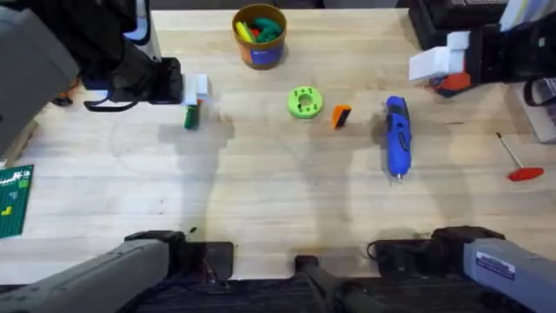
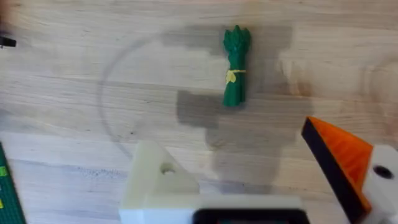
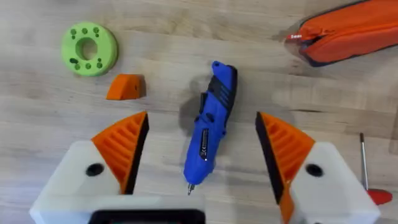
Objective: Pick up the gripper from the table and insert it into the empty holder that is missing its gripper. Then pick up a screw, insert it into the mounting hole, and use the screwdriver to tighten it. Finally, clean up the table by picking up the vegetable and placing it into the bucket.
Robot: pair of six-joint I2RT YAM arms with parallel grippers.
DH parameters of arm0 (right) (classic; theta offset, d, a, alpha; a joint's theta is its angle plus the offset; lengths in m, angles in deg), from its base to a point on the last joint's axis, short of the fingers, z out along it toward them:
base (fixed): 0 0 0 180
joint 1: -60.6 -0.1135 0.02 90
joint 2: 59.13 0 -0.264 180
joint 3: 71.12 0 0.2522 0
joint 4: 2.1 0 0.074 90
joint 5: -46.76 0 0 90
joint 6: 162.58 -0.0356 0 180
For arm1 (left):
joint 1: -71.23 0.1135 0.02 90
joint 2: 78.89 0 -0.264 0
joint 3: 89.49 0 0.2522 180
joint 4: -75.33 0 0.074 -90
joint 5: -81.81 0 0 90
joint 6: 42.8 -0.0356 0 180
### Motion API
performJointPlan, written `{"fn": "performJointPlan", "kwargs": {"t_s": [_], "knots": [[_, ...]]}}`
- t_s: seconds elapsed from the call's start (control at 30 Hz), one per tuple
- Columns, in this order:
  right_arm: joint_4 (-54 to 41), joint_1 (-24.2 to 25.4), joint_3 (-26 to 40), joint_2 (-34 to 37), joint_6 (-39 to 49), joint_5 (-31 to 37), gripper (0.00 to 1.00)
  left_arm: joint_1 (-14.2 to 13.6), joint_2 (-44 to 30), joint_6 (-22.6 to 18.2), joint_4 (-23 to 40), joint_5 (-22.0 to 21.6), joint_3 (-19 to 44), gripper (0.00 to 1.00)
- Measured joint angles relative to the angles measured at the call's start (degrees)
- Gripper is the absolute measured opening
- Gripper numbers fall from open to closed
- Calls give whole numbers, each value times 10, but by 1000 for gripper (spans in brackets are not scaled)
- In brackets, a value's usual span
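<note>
The small orange gripper (image 1: 341,116) (image 3: 126,87) lies on the table (image 1: 261,191) between a lime disc and the blue screwdriver (image 1: 397,136) (image 3: 210,127). My right gripper (image 1: 439,63) (image 3: 200,118) hovers open above the screwdriver, holding nothing. My left gripper (image 1: 195,87) (image 2: 227,140) is open over the green vegetable (image 1: 191,116) (image 2: 235,67). One of its sides is the bare white holder (image 2: 155,180) with a hole in it; the other carries an orange pad (image 2: 339,155). The bucket (image 1: 259,36) stands at the far middle. A small black screw is in the lime disc.
A lime-green disc (image 1: 304,102) (image 3: 89,48) with holes sits left of the orange piece. A red-handled driver (image 1: 519,163) lies at the right edge, with an orange pouch (image 3: 348,34) beyond the screwdriver. A green board (image 1: 13,200) lies at the left edge.
</note>
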Motion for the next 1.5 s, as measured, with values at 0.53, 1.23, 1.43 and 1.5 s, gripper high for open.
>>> {"fn": "performJointPlan", "kwargs": {"t_s": [0.53,1.23,1.43,1.5], "knots": [[1,0,0,0,0,0,989,0,-85,2,41,12,75,985],[2,0,0,0,2,0,989,33,-289,6,-67,-2,95,985],[2,0,0,0,2,0,989,53,-313,-19,-81,20,95,985],[2,0,0,0,2,0,989,58,-320,-23,-80,33,95,985]]}}
